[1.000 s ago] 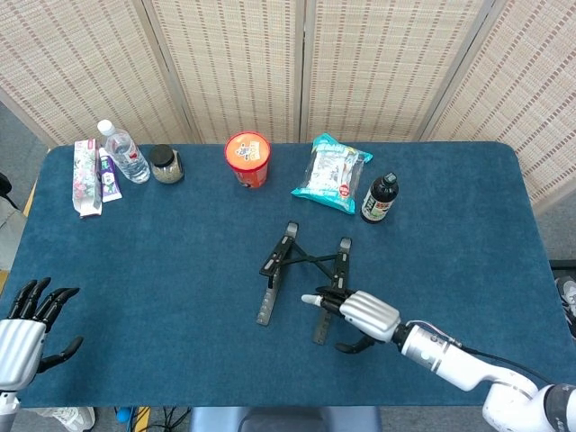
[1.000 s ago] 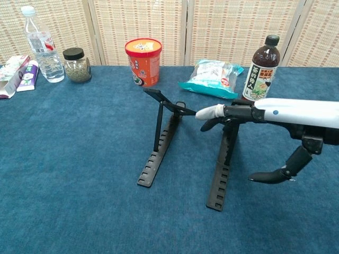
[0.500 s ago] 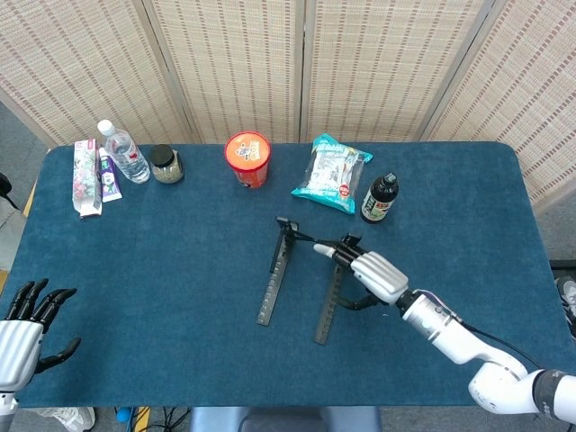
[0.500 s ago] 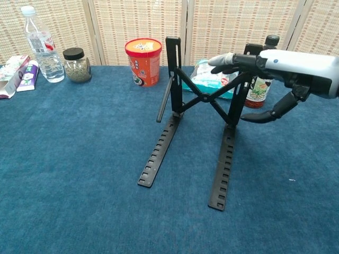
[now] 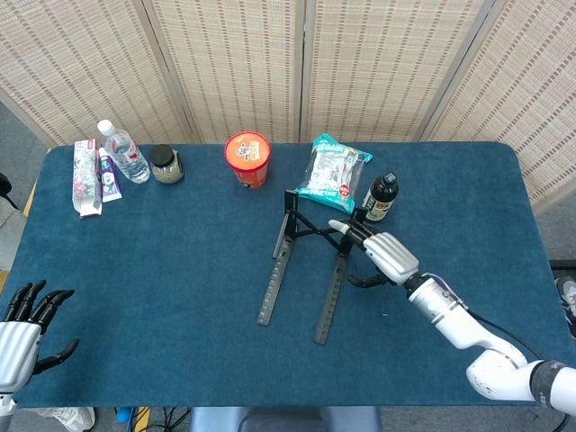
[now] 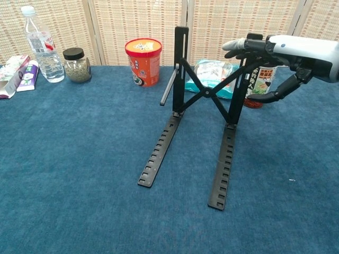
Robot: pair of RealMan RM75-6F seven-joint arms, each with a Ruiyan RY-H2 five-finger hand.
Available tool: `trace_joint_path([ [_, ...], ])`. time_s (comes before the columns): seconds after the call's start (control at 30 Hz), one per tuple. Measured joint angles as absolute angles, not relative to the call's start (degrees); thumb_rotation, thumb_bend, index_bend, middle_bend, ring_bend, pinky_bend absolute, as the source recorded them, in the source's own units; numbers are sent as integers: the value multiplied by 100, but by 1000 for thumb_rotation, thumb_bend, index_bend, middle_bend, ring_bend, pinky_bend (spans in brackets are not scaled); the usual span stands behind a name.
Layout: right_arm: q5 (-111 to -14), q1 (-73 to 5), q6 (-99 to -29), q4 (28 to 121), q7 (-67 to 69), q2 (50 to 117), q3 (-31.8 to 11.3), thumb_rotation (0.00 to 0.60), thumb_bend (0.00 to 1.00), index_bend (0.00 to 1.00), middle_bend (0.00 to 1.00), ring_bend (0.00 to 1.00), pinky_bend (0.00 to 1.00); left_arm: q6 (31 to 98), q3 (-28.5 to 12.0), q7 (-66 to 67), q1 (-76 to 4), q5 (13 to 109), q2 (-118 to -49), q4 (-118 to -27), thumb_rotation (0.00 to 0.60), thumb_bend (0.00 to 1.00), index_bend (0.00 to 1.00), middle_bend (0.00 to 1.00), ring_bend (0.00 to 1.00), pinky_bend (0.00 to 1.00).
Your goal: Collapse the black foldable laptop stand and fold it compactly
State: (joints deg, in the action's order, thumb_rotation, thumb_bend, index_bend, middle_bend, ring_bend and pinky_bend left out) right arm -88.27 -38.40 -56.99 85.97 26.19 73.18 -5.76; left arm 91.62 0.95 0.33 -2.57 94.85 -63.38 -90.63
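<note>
- The black foldable laptop stand [image 6: 204, 95] sits near the middle of the blue worktop [image 5: 162, 261], its two notched base rails running toward the lower edge of the chest view and its rear arms raised upright with the X-shaped cross brace spread between them
- The right hand [image 6: 275, 50] is at the upper right of the chest view, extended fingers laid on the top of the stand's right upright arm; whether the thumb closes under it into a true grip cannot be told from either view
- In the head view the same right hand [image 5: 385, 254] lies just right of the stand's centre, in front of the dark tea bottle [image 5: 380, 197]
- The left hand [image 5: 22, 326] shows only at the lower left corner of the head view, fingers spread and holding nothing, well apart from the stand
- Step in hand, as I judge it: working the raised rear arms, with the stand not yet collapsed
- The next move likely calls for tipping the upright arms down onto the rails, then drawing the two rails together so the cross brace closes
- The left hand may be needed to steady the left rail [image 6: 159, 152], since a one-sided push could slide or twist the whole frame
- Behind the stand are the orange instant-noodle cup [image 6: 143, 61] and a snack bag [image 5: 331, 173]; a tipping arm could knock the bottle
</note>
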Motion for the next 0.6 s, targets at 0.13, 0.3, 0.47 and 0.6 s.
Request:
trace_joint_path([
  [0.13, -8843, -3821, -5753, 8647, 2590, 7280, -559, 600, 217, 0, 90, 14, 120, 9148, 93, 26, -267, 9493, -6347, -9054, 600, 180, 169, 222, 52, 26],
  [0.3, -9100, -3765, -5861, 8793, 2582, 7160, -391, 600, 217, 0, 90, 14, 120, 9159, 85, 21, -265, 9493, -6349, -9045, 600, 181, 169, 222, 52, 26],
  [0.47, -9391, -3707, -5862, 8881, 2547, 7015, -63, 600, 218, 0, 90, 14, 112, 9130, 90, 16, -269, 9482, -6361, -9029, 600, 181, 169, 222, 52, 26],
  [0.6, -9430, -3733, -5689, 8823, 2443, 6998, 46, 600, 218, 0, 90, 1, 3, 9132, 90, 18, -281, 9509, -6374, -9029, 600, 181, 169, 223, 52, 25],
])
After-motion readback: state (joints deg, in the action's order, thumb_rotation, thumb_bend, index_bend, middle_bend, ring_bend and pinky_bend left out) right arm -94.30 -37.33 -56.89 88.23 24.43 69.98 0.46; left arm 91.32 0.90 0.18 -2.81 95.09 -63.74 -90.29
